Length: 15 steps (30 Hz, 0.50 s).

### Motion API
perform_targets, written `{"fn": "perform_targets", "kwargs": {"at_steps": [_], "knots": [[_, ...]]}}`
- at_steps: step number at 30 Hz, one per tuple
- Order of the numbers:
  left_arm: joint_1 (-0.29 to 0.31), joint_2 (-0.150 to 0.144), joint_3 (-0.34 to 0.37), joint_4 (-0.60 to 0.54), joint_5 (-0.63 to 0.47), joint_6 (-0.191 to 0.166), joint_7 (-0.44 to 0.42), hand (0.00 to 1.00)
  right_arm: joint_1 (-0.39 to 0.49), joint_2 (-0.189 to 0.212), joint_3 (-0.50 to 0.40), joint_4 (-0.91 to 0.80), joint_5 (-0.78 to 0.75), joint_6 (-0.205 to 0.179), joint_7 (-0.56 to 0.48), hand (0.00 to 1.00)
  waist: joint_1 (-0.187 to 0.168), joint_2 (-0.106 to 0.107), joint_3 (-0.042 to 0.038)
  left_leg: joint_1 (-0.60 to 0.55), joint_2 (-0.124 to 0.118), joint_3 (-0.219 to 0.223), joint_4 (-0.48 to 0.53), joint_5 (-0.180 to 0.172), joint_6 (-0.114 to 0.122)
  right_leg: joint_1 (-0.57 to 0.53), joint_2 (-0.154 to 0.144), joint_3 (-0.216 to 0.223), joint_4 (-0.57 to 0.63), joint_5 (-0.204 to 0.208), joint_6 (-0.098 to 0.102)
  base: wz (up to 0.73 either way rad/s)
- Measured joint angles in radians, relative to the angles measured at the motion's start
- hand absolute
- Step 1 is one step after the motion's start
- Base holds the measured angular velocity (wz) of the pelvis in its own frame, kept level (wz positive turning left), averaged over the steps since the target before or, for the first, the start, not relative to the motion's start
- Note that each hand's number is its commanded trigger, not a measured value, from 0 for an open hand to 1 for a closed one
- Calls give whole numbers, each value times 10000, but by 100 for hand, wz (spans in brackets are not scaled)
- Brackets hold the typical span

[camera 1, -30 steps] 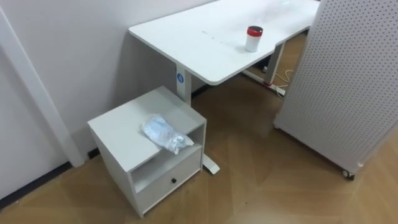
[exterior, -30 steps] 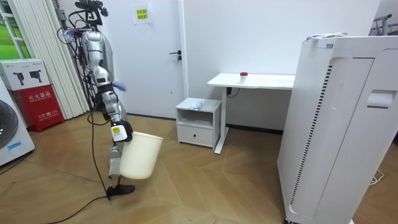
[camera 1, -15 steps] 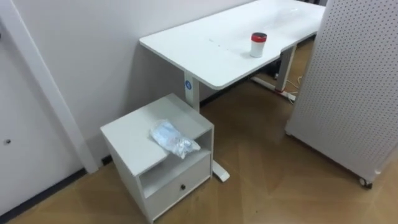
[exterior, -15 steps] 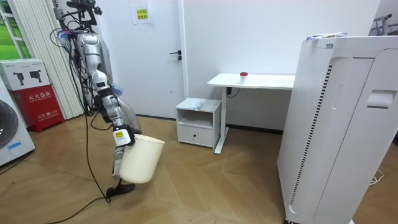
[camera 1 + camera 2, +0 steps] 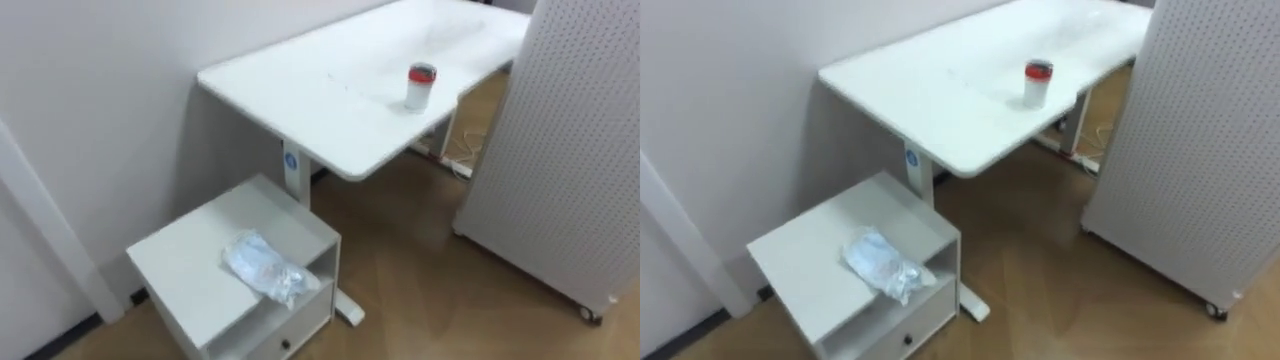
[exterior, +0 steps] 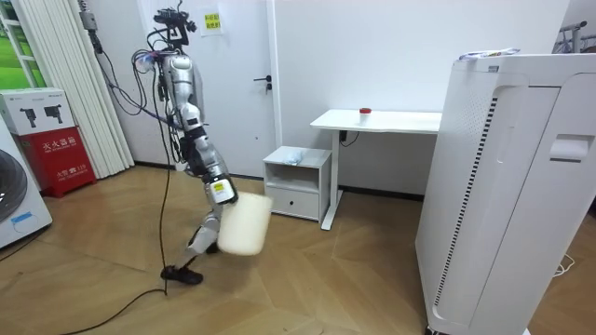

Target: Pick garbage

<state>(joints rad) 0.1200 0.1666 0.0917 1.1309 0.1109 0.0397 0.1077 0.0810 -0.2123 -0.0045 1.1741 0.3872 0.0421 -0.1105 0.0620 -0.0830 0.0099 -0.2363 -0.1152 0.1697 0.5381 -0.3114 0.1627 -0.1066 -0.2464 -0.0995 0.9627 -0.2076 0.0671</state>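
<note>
The robot walks toward the room view's right. A second ago it stands by the long curtains, and now it is in front of the door, much nearer the small white cabinet. It leans forward more, with one foot left behind on the floor. The white bin it carries comes along. Before, the bin is well apart from the cabinet, and now it hangs just beside the cabinet's side. In the eye views the whole picture slides. The cabinet top and the crumpled plastic bag sit lower now, because the robot's head moves.
</note>
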Motion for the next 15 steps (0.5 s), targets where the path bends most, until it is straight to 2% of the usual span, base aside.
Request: {"fn": "perform_targets", "kwargs": {"at_steps": [1, 2, 3, 4, 5, 7, 8, 9, 10, 11, 12, 13, 15], "knots": [[-11, 75, -69, -119, -17, -27, 52, 0, -104, 59, 238, -49, -44, -19, 3, 100, 6, -4, -13, 140, -10, -35, -172, -21, 32, -393, -67, 22, 516, 256, 6, 0], [-19, 105, -172, -144, -11, -41, 132, 0, -144, 92, 276, -96, -47, -12, 15, 100, 17, -21, 7, 240, 1, -44, -298, -18, 34, -597, -66, -4, 689, 210, 12, -6], [16, 102, -205, -152, 31, -39, 234, 0, -178, 129, 283, -156, -38, -59, 43, 100, 44, 46, 23, 422, 115, -51, -515, -18, 33, -1035, -34, -213, 876, -52, -22, -16], [53, 96, -354, -215, 99, -42, 311, 0, -211, 127, 308, -209, 31, -111, 53, 100, 79, 140, 14, 611, 285, -49, -739, -29, 13, -1452, 128, -425, 576, -372, -58, -17], [108, 100, -404, -215, 107, -53, 345, 0, -234, 123, 316, -210, 31, -135, 56, 100, 105, 201, 23, 704, 402, -61, -831, -41, -27, -1614, 270, -509, 232, -514, -62, -24], [266, 109, -500, -206, 88, -34, 389, 0, -214, 138, 473, -174, 85, -219, 137, 100, 182, 250, -3, 1161, 706, -136, -1355, 0, -148, -1889, 846, -677, -2322, -634, -87, -10], [281, 115, -594, -207, 89, -23, 389, 0, -201, 138, 495, -166, 88, -229, 157, 100, 140, 246, -4, 1254, 725, -211, -1455, 9, -170, -1866, 930, -700, -3095, -616, -99, 29], [281, 71, -710, -215, 85, -26, 388, 0, -154, 127, 492, -164, 99, -293, 232, 100, -5, 244, -7, 1401, 710, -403, -1603, 16, -188, -1701, 1091, -735, -4564, -394, -155, 43], [250, -4, -772, -215, 90, -25, 386, 0, -125, 124, 473, -159, 99, -369, 270, 100, -62, 289, -1, 1572, 726, -558, -1741, -5, -238, -1555, 1264, -712, -5823, 219, -230, 48], [251, -31, -772, -216, 91, -23, 386, 0, -70, 129, 433, -145, 97, -421, 275, 100, -122, 335, -46, 1657, 757, -665, -1822, -14, -265, -1462, 1315, -667, -6180, 589, -276, 48], [240, -29, -763, -239, 94, -28, 400, 0, 65, 151, 422, -134, 98, -503, 327, 100, -236, 374, -121, 1908, 797, -761, -2000, -6, -345, -1159, 1546, -644, -6697, 1193, -364, 46], [211, -7, -743, -243, 95, -41, 429, 0, 126, 152, 419, -103, 65, -592, 343, 100, -260, 467, -157, 2087, 884, -799, -2130, -5, -440, -846, 1698, -602, -6934, 1480, -130, 33], [233, 18, -646, -314, 100, -77, 548, 0, 113, 154, 429, -88, -17, -738, 390, 100, -264, 539, -127, 2348, 992, -791, -2368, 91, -603, -479, 1859, -504, -7248, 1495, -157, -2]]}}
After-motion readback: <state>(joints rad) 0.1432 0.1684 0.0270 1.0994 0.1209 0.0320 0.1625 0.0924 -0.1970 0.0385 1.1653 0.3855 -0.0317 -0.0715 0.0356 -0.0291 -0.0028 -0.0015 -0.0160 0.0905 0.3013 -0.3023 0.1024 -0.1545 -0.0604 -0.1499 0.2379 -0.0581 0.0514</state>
